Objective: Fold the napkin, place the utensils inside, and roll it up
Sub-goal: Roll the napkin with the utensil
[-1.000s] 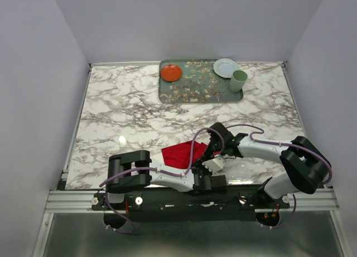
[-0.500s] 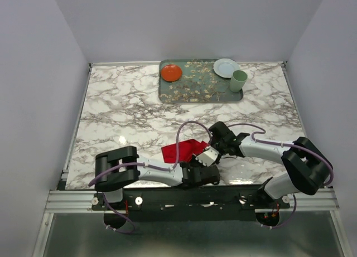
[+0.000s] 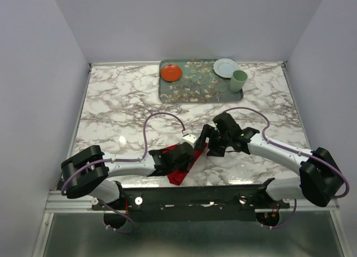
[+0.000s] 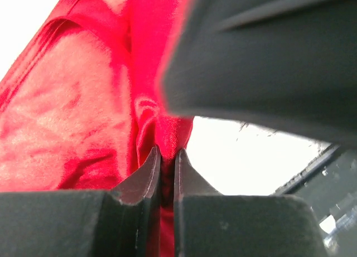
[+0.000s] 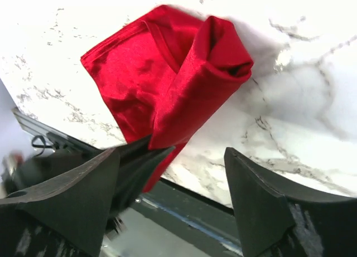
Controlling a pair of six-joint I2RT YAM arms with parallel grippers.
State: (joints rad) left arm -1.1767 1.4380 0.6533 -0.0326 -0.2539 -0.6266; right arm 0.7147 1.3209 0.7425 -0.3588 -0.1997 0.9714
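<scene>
We see the marble table (image 3: 128,101) filling the top view. Across its near part the left arm (image 3: 128,166) lies low and reaches right, the right arm (image 3: 279,151) reaches left, and they meet just in front of mid-table. At the far edge, about centre, sits the tray (image 3: 201,99), well apart from both arms.

The napkin (image 3: 179,176) lies on the table by the front edge, roughly centre, partly under the left gripper (image 3: 178,156). From the right wrist we read the napkin (image 5: 162,84) as a flat folded piece with a rolled or folded-over band running diagonally across it. The band's open end is at upper right and its lower tip reaches the table edge. We can't tell what's inside the band.

In the left wrist view the left gripper (image 4: 166,154) has its jaws almost together with red cloth pinched between them, so it's gripping the napkin (image 4: 72,117).

The right gripper (image 3: 209,142) (image 5: 199,151) has its jaws wide with nothing between them, just above the napkin's far right end. We can't tell if a finger touches cloth.

On the tray we see an orange plate (image 3: 171,73) at the left end, a white plate (image 3: 225,67) on the far right corner and a cup (image 3: 239,80) just beside it
</scene>
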